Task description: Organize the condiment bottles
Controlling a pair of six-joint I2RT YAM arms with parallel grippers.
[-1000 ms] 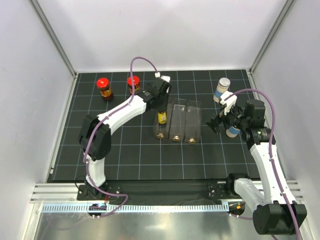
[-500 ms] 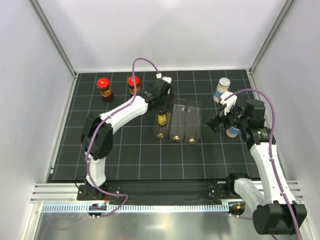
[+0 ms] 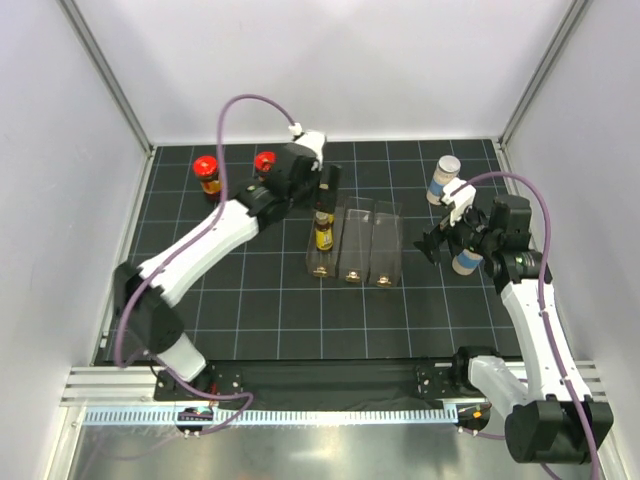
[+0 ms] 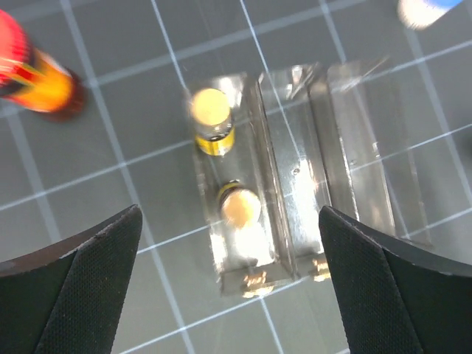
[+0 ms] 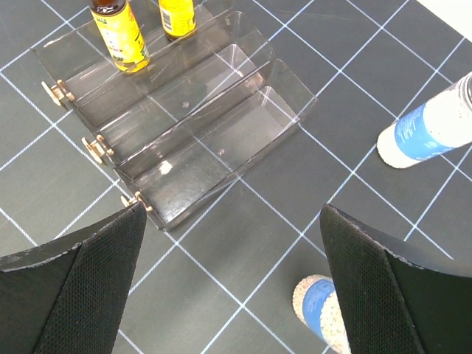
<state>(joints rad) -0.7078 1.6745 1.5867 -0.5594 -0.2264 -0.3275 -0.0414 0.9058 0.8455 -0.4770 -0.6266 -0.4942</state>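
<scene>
Two slim yellow-labelled bottles stand upright in the left slot of the clear rack. My left gripper hangs open above them, holding nothing. Two red-capped amber jars stand at the back left. One white blue-labelled bottle stands at the back right. A second one stands just under my right gripper, which is open and empty.
The rack's middle and right slots hold nothing. White walls with metal posts close the mat on three sides. One red-capped jar shows left of the rack in the left wrist view.
My left gripper has opened, let go of the yellow-labelled bottle in the left slot, and lifted up and back. The right arm has stayed put.
</scene>
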